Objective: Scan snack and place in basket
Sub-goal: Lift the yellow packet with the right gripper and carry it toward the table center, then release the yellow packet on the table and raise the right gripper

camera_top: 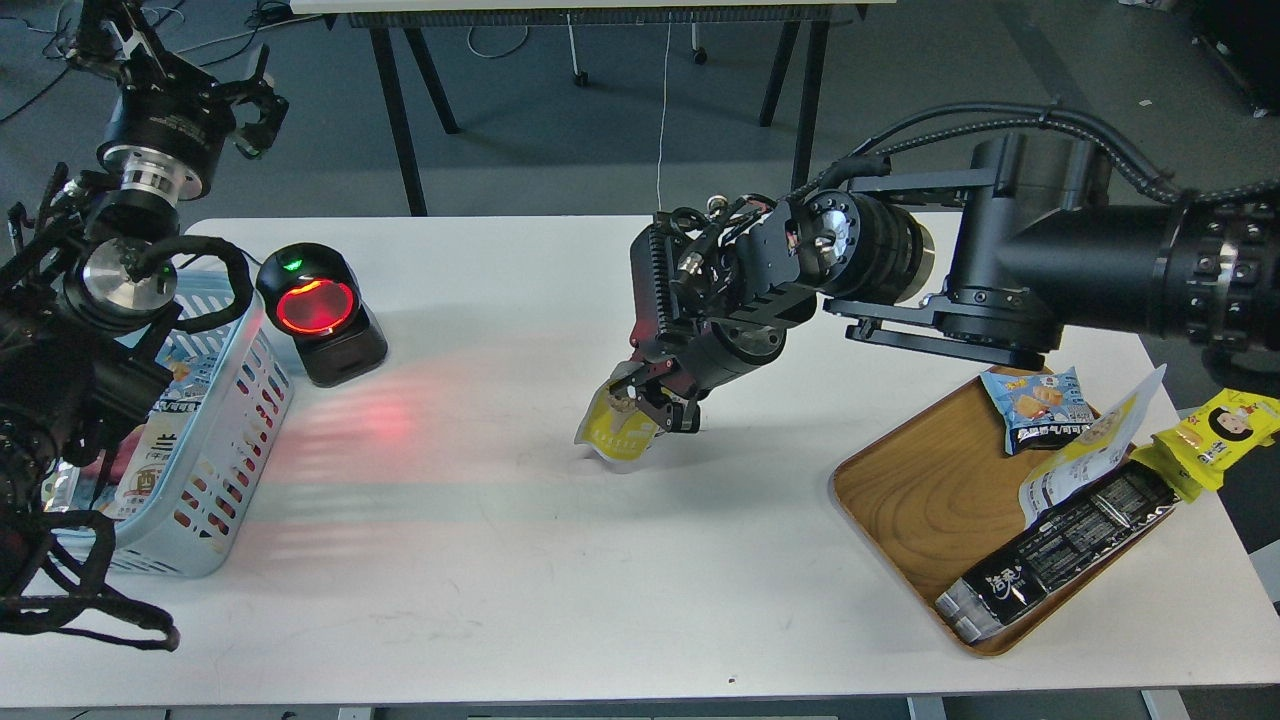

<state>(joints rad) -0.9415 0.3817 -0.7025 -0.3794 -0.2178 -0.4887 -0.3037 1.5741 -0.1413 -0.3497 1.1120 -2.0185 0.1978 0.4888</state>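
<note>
My right gripper [652, 402] is shut on the snack [612, 434], a pouch whose yellow lower half hangs below the fingers, just above the white table near its middle. Its top is hidden in the jaws. The pale blue slotted basket [236, 400] stands at the table's left edge, partly behind my left arm, with packets inside. My left gripper [256, 104] is raised above the table's far left corner, open and empty, far from the snack.
A black barcode scanner [320, 312] with a glowing red window stands right of the basket, casting red light on the table. An oval wooden tray [925, 490] at the right holds a blue packet [1036, 406], a long black packet [1060, 545] and another white-yellow pouch [1085, 455]. A yellow packet [1215, 430] lies beside it.
</note>
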